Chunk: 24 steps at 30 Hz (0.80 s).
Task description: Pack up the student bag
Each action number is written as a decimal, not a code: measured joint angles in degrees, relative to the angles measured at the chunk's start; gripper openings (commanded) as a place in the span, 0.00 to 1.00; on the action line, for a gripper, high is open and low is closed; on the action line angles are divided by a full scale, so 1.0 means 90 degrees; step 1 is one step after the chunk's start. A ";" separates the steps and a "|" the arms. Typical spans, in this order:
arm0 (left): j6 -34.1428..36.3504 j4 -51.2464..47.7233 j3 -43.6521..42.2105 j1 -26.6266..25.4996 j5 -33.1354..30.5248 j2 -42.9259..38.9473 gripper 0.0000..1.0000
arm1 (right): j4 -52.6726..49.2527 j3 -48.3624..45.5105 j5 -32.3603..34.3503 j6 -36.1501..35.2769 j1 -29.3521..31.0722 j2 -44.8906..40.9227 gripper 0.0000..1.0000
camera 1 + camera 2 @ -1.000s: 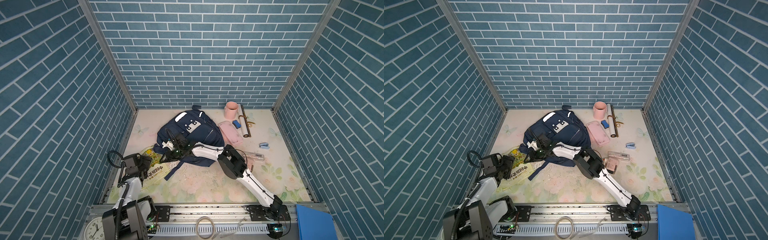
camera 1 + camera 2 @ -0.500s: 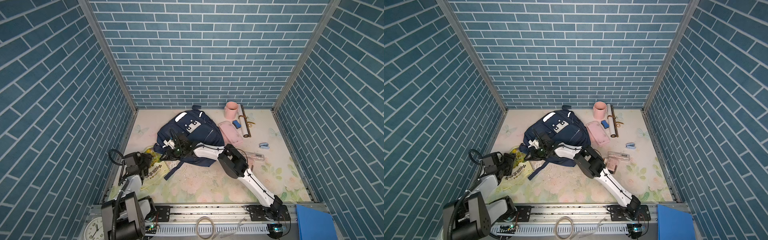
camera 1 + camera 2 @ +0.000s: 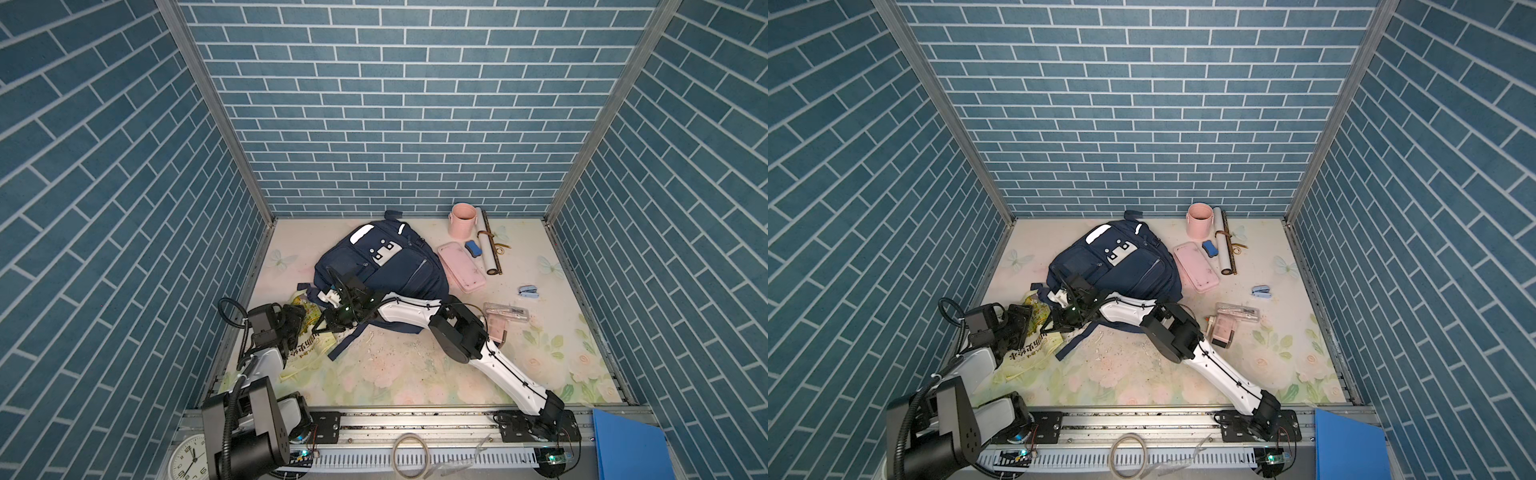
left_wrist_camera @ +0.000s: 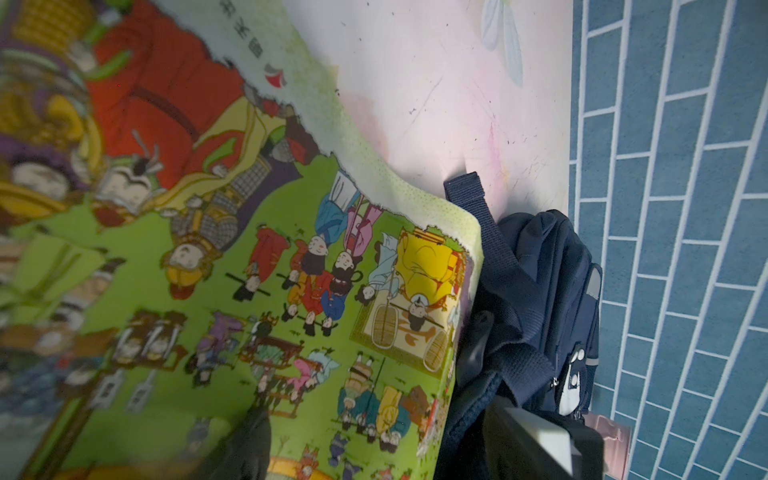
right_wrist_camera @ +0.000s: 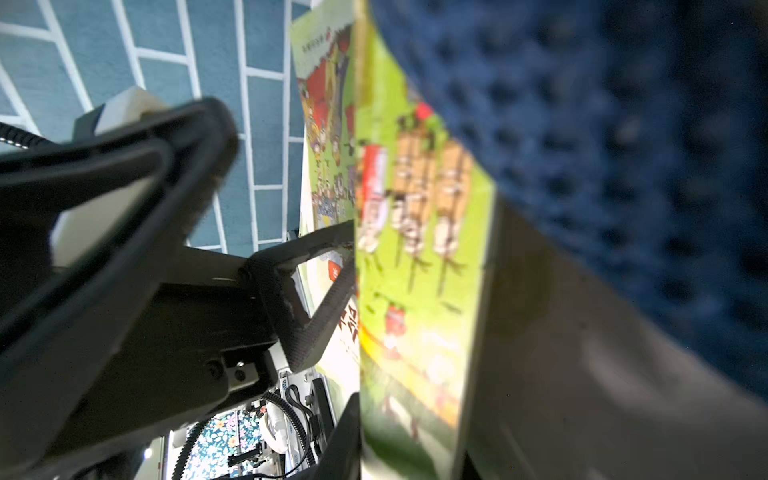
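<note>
Student bag (image 3: 390, 266) lies left of centre on worktop (image 3: 415, 374). Left gripper (image 3: 298, 318) spread wide at picture book (image 3: 309, 347). Right gripper (image 3: 331, 323) at bag's near corner, closure unreadable. I'd pinch book's edge squarely before lifting.

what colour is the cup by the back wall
Pink. The cup shows best in a top view.

navy student bag (image 3: 399, 270), green cartoon-print book (image 4: 249, 291), pink cup (image 3: 462, 222)
</note>
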 measured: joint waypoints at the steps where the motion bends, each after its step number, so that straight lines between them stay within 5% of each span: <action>1: 0.0027 -0.0053 0.0022 0.0015 0.0017 -0.0027 0.83 | -0.0002 0.0000 0.0000 -0.0002 0.0000 0.0000 0.19; 8: 0.0359 -0.1906 0.0544 0.0051 -0.0143 -0.0549 0.84 | -0.0053 -0.0053 0.0138 -0.0117 0.0017 -0.0005 0.02; 13: 0.0636 -0.3655 0.1462 0.0049 -0.0478 -0.1207 0.85 | -0.0442 -0.0053 0.0461 -0.0384 0.0032 -0.0160 0.00; 24: 0.1047 -0.4809 0.3689 -0.0401 -0.0488 -0.1549 0.86 | -0.2001 -0.0049 0.1197 -0.1477 -0.0253 -0.1503 0.00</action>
